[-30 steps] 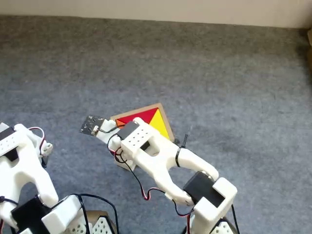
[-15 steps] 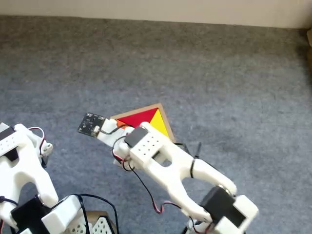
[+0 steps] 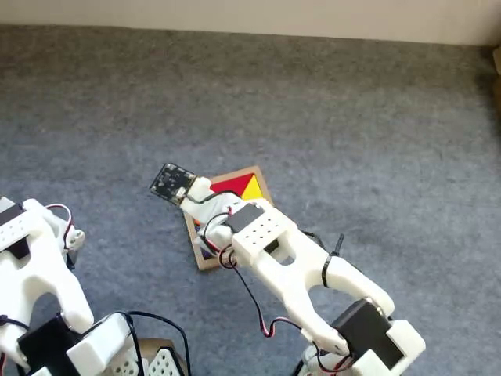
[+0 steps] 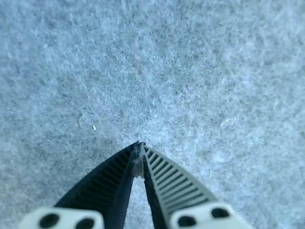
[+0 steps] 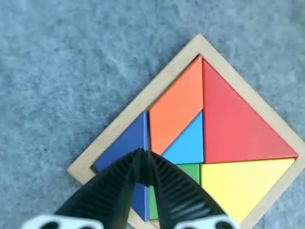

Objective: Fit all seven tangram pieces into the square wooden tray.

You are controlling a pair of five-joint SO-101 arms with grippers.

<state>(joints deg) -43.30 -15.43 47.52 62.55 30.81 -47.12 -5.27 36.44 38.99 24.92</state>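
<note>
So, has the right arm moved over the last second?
Yes. The right arm swung; its wrist board now sits nearer the wooden tray's far corner.

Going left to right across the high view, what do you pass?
left arm → wooden tray → right arm's base. The forward part of the right arm lies over the tray, so it has no clear place of its own in the order.

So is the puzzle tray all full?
The tray looks full where it shows: red piece, yellow piece, orange piece and others are in it, but the dark blue one does not sit flush. The right gripper hides one corner; cannot tell there.
</note>
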